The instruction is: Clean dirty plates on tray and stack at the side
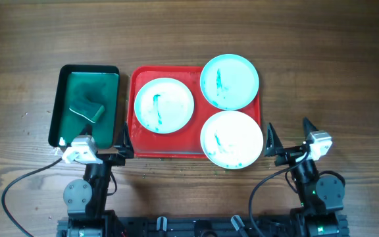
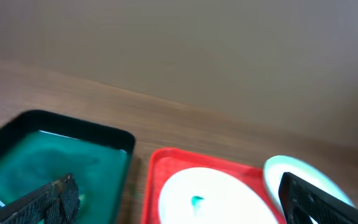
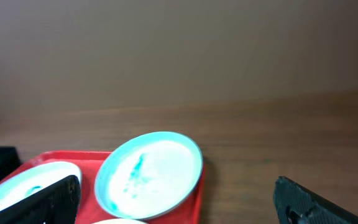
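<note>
- Overhead: three round, teal-smeared pale plates [image 1: 164, 105] [image 1: 229, 81] [image 1: 231, 139] rest on a bright red plastic tray [image 1: 176, 146] on the desk [image 1: 334, 52].
- Jaws gape empty on left gripper [image 1: 91, 141] and right gripper [image 1: 288, 135].

Black left arm [image 1: 87, 187] and black right arm [image 1: 318, 187] folded low side by side, black two-finger left gripper [image 2: 178, 180] spread wide, black two-finger right gripper [image 3: 178, 180] equally wide, both empty, both pointing forward
</note>
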`<action>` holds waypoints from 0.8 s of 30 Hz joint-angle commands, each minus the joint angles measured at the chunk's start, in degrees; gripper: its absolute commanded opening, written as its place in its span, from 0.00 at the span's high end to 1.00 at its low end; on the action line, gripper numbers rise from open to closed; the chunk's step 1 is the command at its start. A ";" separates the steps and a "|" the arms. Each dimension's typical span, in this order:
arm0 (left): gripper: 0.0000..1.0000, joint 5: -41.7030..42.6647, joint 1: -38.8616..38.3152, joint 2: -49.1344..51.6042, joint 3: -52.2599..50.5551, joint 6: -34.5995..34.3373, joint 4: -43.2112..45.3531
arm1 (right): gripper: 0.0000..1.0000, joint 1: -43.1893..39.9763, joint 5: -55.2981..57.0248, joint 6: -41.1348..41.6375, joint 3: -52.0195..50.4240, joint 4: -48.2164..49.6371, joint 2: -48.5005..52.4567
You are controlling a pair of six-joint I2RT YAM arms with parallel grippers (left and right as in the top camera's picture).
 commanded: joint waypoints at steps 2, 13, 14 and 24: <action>0.00 2.19 -0.42 2.54 6.38 -7.10 -1.31 | 0.00 -0.13 -4.09 6.86 -0.07 0.57 2.60; 0.00 8.41 -0.42 41.00 32.41 -6.84 -10.38 | 0.00 -0.13 -19.34 5.03 7.98 9.09 19.52; 0.00 8.31 -0.42 43.41 34.53 -6.82 -11.61 | 0.00 -0.13 -20.92 4.13 11.02 8.79 23.78; 0.00 14.29 -0.37 51.08 40.68 -3.41 -19.82 | 0.00 4.39 -33.55 -12.76 66.34 -30.75 72.57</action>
